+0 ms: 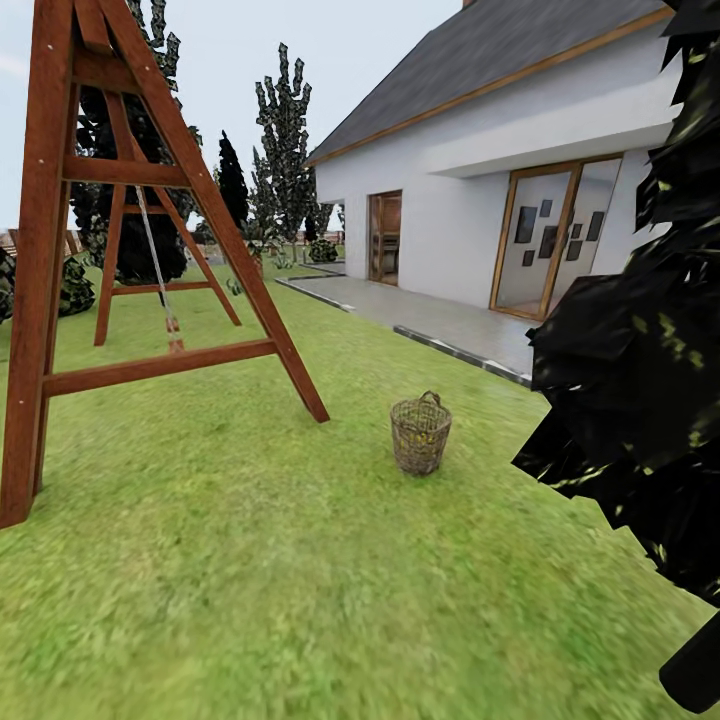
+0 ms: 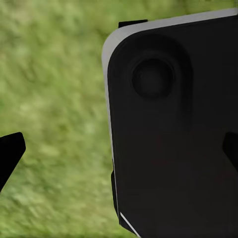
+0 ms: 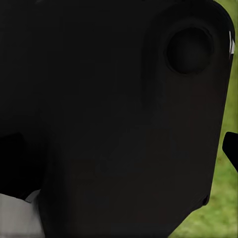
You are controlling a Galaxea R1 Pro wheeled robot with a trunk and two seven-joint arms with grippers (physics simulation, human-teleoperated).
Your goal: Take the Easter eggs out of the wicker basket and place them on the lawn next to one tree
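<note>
The wicker basket stands upright on the lawn, some way ahead and slightly right of centre in the head view. Its woven wall hides whatever lies inside, so I cannot make out the Easter eggs. In the left wrist view my left gripper hangs over blurred grass, fingertips far apart, with a dark panel of my own body between them. My right gripper is likewise spread, one fingertip showing at the picture's edge, nothing held.
A tall wooden swing frame stands at the left. A black-leaved tree crowds the right side. A white house with a paved terrace lies behind the basket. Dark trees rise far back.
</note>
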